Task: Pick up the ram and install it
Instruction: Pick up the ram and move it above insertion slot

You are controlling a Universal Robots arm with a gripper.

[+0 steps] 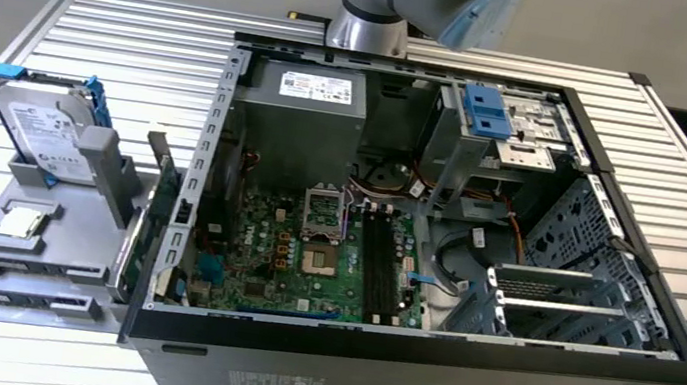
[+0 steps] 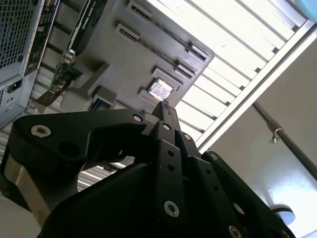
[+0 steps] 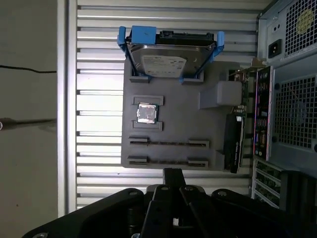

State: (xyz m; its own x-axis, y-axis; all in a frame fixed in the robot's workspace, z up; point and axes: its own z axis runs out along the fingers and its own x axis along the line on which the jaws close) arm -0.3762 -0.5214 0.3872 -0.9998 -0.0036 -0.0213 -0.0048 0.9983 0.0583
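Our tool [image 3: 173, 172] is closed: in both wrist views its two fingers meet in a single dark tip with nothing visible between them, so we judge that it carries nothing. Just beyond that tip, and below it, lies the grey tray [image 3: 173, 109] on the slatted table [image 3: 99, 59]. The tray's two long cradles [image 3: 168, 143], the parts of it nearest the tool, each hold a thin stick on edge between their end brackets. We cannot pick out the ram [image 1: 377, 263] with certainty. Our best reading is one of the two thin sticks in these cradles, outside the open computer case [image 1: 427, 366]. No chips or label can be made out on it, so we offer this as a judgement only. If it is right, the ram is just beyond the tool's tip and below it, on the tray, and it sits where it would be fetched from rather than where it belongs. As for handling, we expect the stick to be light, stiff and thin, and easily damaged by bending or by pressure on its chips. We would hold it by its two flat faces near the middle of the upper long edge, or by its short ends, keeping clear of the contact edge, and press it evenly along its length, not at one corner.
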